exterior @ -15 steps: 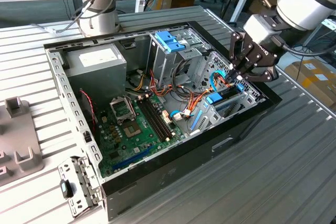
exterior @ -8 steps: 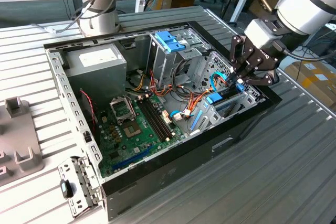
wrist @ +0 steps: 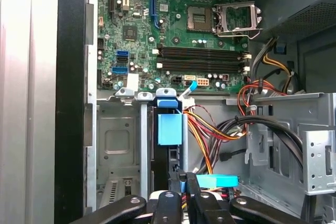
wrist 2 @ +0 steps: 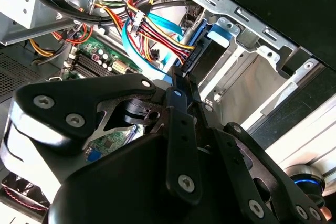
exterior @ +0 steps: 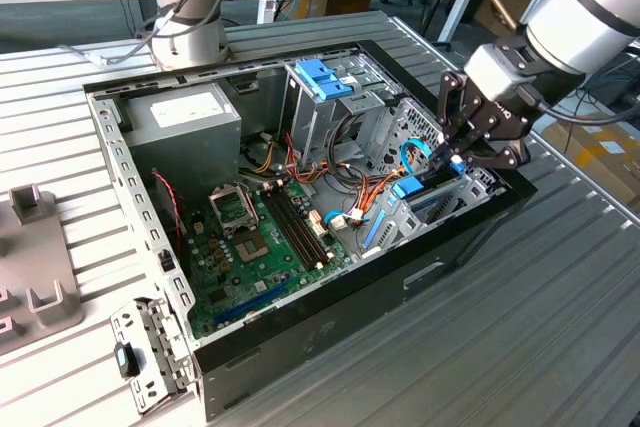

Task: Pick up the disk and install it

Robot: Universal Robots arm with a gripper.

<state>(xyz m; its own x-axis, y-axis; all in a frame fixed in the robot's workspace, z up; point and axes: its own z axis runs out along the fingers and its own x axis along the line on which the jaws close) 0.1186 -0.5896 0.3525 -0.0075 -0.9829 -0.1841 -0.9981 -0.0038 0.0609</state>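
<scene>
My gripper [exterior: 462, 155] is inside the open computer case [exterior: 300, 342], fingers narrowed onto the disk [wrist: 169, 129]. Disk stands on edge in the case's corner bay, beside the motherboard [wrist: 173, 30], cables [wrist: 220, 129] alongside.

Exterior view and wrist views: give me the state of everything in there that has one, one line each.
computer case: side panel off, interior exposed.
disk: standing on edge in its bay at the case's front corner, blue tab end visible.
gripper: down in the case at the disk bay, fingers close together.
CPU socket: empty, retention frame visible.
drive cage: upright, blue handle on top.
</scene>
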